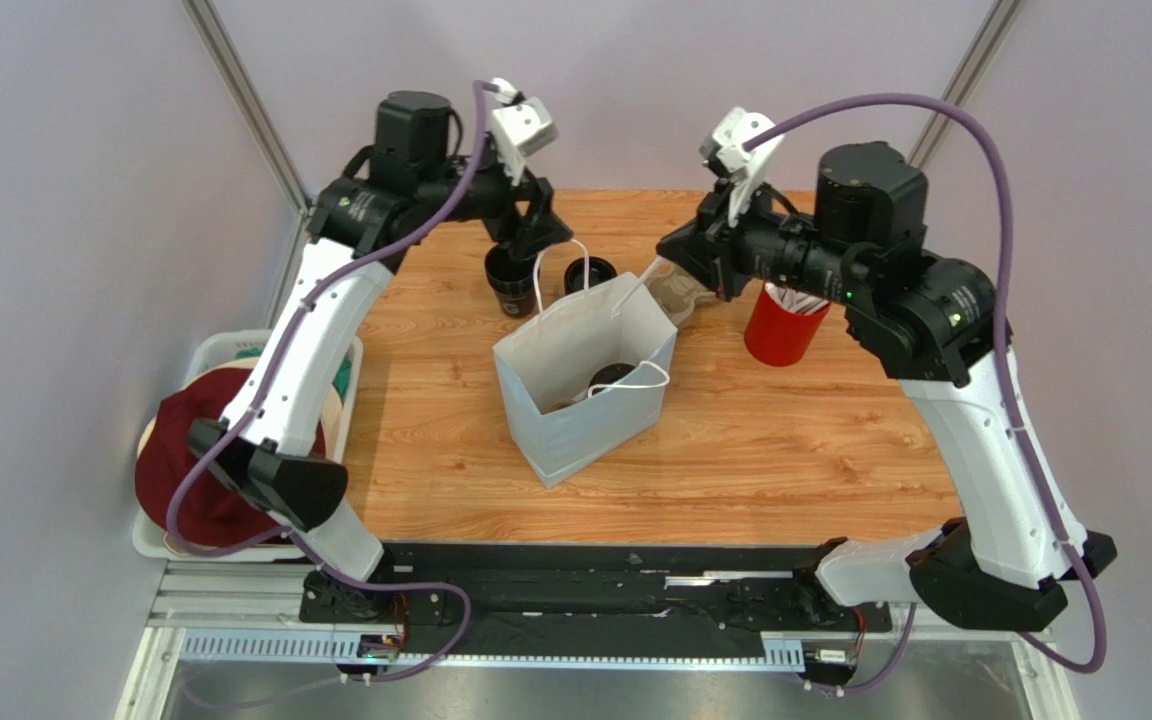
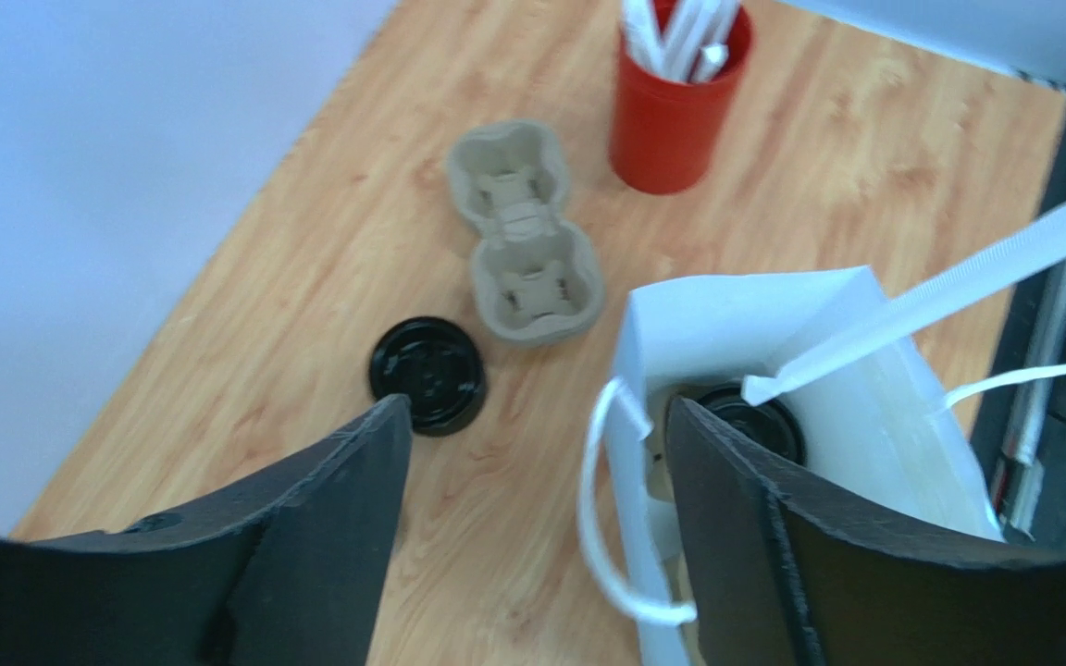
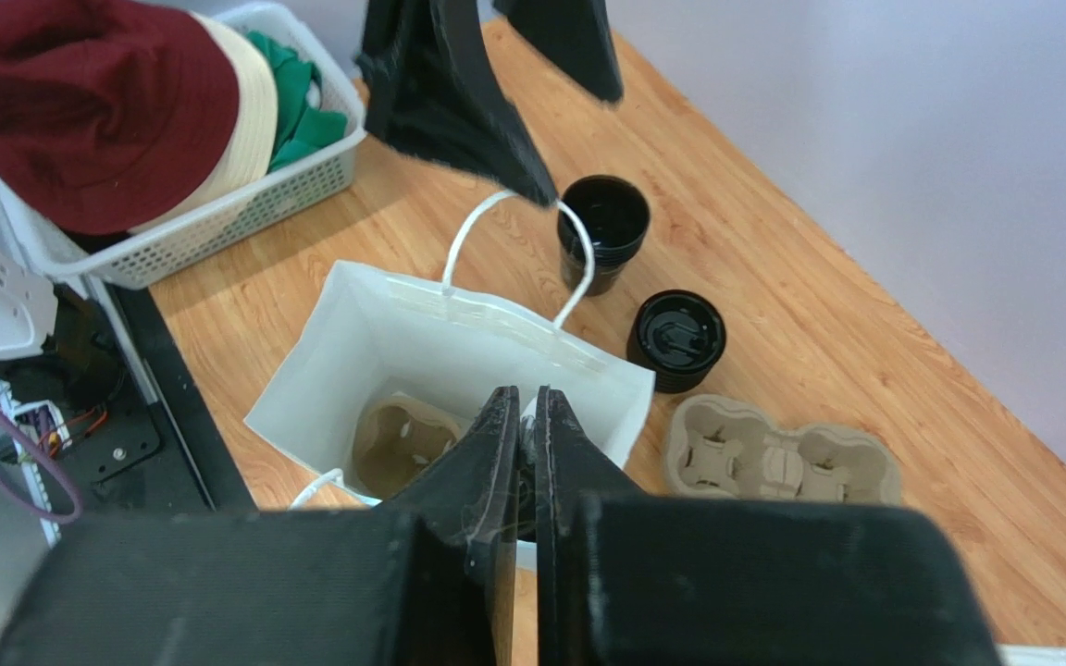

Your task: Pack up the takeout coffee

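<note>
The white paper bag [image 1: 582, 393] stands open mid-table. The takeout coffee [image 1: 614, 374], a small black cup with a round black lid, sits inside it; its lid also shows in the left wrist view [image 2: 764, 421]. A cardboard carrier [image 3: 400, 444] lies in the bag's bottom. My right gripper [image 1: 668, 272] is shut on a white paper-wrapped straw [image 2: 970, 278], which it holds slanting over the bag's far-right rim. Its fingertips [image 3: 501, 405] hide the coffee in the right wrist view. My left gripper [image 1: 534, 225] is open and empty, above the bag's far-left side.
A taller open black cup [image 1: 512, 281] and a short stack of black lids [image 1: 590, 275] stand behind the bag. A loose cardboard carrier [image 2: 522, 236] and a red cup of white sticks [image 1: 785, 323] are to the right. A basket with a maroon hat [image 1: 222, 450] sits at the left edge.
</note>
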Available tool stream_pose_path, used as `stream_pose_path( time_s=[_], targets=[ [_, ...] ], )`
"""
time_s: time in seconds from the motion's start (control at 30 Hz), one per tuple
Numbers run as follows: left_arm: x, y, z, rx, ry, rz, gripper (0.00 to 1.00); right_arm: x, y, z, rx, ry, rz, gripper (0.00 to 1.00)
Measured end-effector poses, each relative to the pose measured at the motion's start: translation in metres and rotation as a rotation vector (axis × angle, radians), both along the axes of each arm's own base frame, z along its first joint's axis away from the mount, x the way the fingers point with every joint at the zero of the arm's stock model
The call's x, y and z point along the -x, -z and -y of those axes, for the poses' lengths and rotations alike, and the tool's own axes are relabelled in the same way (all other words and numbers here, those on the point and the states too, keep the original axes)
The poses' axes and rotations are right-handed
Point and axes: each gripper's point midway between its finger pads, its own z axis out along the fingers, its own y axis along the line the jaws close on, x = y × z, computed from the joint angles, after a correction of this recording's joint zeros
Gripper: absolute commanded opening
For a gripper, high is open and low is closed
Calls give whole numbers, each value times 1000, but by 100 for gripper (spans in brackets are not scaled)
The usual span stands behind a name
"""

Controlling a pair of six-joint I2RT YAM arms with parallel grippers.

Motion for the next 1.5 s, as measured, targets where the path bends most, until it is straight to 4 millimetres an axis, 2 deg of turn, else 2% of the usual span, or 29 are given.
stream_pose_path(
  time_s=[0.23, 0.33, 0.47, 0.6, 0.73, 0.97, 1.03, 1.07, 1.1, 1.17, 1.5],
  targets=[
    [14, -34, -87, 53, -243, 75, 82, 7, 33, -52, 122, -75, -17, 0],
    [21, -40, -121, 67, -335, 95, 82, 15, 52, -80, 190, -119, -12, 0],
    [24, -24, -161, 74, -446, 68, 82, 11, 75, -103, 263, -130, -17, 0],
    [28, 3, -184, 77, -513, 9, 82, 0, 90, -113, 303, -115, -12, 0],
    [33, 16, -193, 81, -538, -18, 82, -1, 108, -123, 347, -132, 6, 0],
    [35, 10, -194, 95, -540, 4, 82, 6, 162, -135, 459, -201, 7, 0],
    [35, 10, -194, 98, -537, 4, 82, 5, 171, -136, 478, -209, 7, 0],
    [35, 10, -194, 99, -535, 4, 83, 4, 173, -137, 482, -211, 9, 2],
    [35, 10, -193, 100, -533, 5, 82, 3, 174, -139, 480, -211, 15, 9],
    [35, 11, -193, 101, -530, 1, 82, 2, 174, -140, 477, -212, 22, 17],
    [34, 15, -192, 103, -524, -7, 83, 0, 172, -145, 464, -217, 45, 36]
  ],
)
